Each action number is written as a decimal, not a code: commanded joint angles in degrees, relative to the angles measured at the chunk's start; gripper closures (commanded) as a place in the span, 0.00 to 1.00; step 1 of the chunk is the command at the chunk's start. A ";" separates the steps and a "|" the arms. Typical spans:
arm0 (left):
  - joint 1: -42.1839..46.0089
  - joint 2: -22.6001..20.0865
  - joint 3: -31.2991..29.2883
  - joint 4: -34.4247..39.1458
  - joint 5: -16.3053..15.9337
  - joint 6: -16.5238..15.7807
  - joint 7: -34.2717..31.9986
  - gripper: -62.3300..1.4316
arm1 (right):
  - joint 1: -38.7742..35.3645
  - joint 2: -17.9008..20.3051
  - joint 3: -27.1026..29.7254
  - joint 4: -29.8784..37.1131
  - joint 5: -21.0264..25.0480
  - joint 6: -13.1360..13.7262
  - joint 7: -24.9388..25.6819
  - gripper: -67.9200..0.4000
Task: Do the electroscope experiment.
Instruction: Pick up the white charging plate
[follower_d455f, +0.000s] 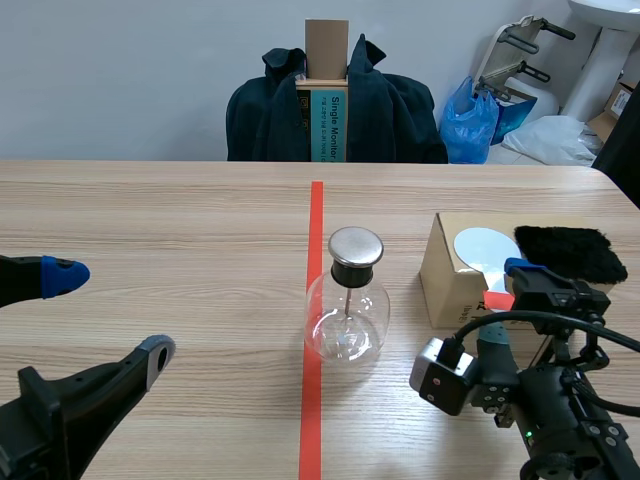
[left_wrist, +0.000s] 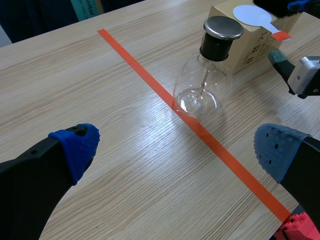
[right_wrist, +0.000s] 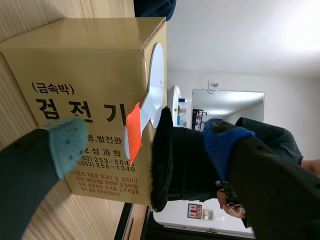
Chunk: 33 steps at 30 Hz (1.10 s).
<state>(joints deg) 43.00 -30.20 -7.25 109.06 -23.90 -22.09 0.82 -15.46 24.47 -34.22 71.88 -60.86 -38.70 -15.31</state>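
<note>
The electroscope (follower_d455f: 346, 300), a clear glass flask with a metal cap, stands on the red tape line at mid-table. To its right is a tan cardboard box (follower_d455f: 455, 275). On the box lie a white disc paddle (follower_d455f: 480, 246) with an orange handle (right_wrist: 132, 132) and a black fur cloth (follower_d455f: 570, 252). My right gripper (follower_d455f: 505, 305) is turned on its side at the box's near edge and is open. Its fingers straddle the orange handle and the fur's edge (right_wrist: 162, 160) without touching them. My left gripper (follower_d455f: 110, 315) is open at the near left, the flask (left_wrist: 205, 85) ahead of it.
A chair draped with a dark jacket (follower_d455f: 335, 110) stands beyond the table's far edge, with a box on it. A blue bag (follower_d455f: 470, 120) and white items sit at the back right. The red tape line (follower_d455f: 313, 400) runs down the table's middle.
</note>
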 joint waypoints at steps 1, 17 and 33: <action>-0.02 -0.28 0.20 0.39 -0.50 -0.11 -0.96 0.00 | 0.37 0.81 0.55 0.68 -0.07 -0.70 -0.22 0.52; -0.02 -0.28 0.20 0.39 -0.52 -0.11 -0.96 0.00 | 0.37 0.98 0.55 0.68 -0.26 -0.70 -0.22 0.89; -0.02 -0.26 0.20 0.39 -0.55 -0.15 -0.98 0.00 | 0.04 6.32 4.46 3.61 0.52 -2.19 7.26 0.98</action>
<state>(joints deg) 43.00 -30.20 -7.25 109.06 -23.90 -22.09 0.82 -15.88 28.67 -31.48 72.90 -60.80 -39.59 -8.32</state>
